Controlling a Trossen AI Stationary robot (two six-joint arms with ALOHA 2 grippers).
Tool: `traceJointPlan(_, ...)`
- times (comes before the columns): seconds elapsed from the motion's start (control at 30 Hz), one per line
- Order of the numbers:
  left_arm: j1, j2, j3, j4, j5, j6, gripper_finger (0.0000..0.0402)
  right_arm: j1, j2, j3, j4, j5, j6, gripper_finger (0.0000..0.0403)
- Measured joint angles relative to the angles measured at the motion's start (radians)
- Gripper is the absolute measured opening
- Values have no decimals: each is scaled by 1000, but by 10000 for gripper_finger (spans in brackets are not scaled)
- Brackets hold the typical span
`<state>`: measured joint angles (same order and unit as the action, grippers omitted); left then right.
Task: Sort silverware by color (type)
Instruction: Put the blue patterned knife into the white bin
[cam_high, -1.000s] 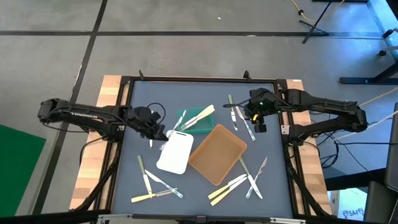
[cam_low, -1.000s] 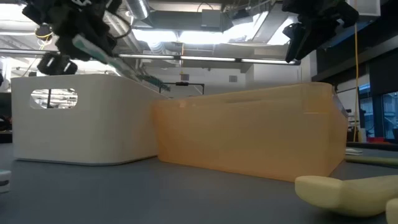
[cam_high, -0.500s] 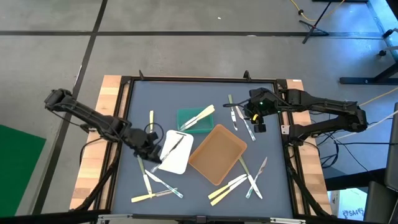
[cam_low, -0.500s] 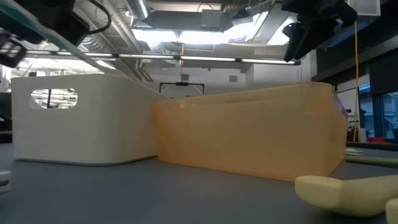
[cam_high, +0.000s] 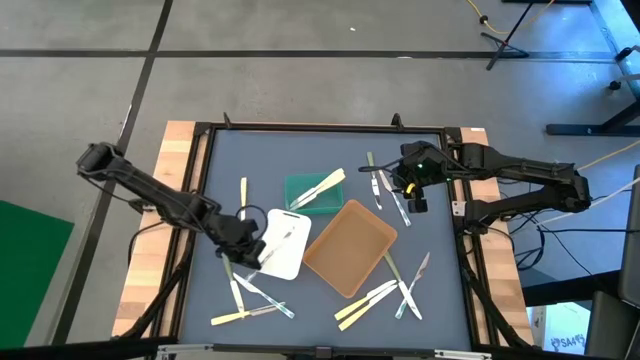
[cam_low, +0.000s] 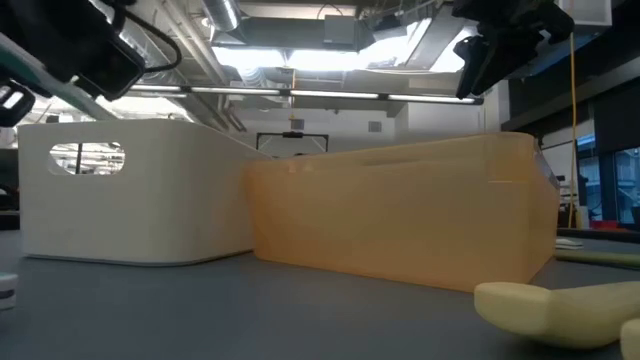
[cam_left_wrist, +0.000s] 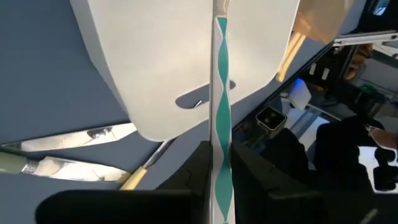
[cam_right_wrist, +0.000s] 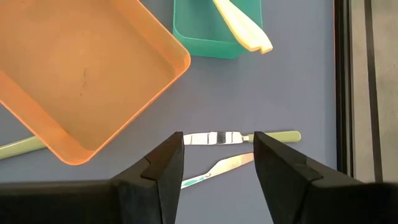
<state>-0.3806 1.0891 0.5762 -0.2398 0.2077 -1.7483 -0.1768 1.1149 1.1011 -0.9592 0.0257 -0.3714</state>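
Silverware (cam_high: 380, 295) scattered on table (cam_high: 440, 250), none in white tray (cam_high: 280, 255) | left gripper (cam_high: 250, 250) at tray's edge, clamped on a teal-handled utensil (cam_left_wrist: 221, 124) | right gripper (cam_right_wrist: 217, 158) parted above 2 utensils.

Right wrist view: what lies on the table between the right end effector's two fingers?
Between the fingers of the right end effector lie two utensils on bare grey table: a green-handled knife and, beside it, a teal-and-white-handled knife, as the right wrist view shows.
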Motion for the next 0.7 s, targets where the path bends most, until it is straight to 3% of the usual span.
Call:
traceJointPlan(0.33, 87, 52, 0, -4, 154, -3, 41, 0, 0, 0, 0, 0, 0, 179)
traceJointPlan(0.7, 173, 57, 0, -7, 180, 3, 41, 0, 0, 0, 0, 0, 0, 179)
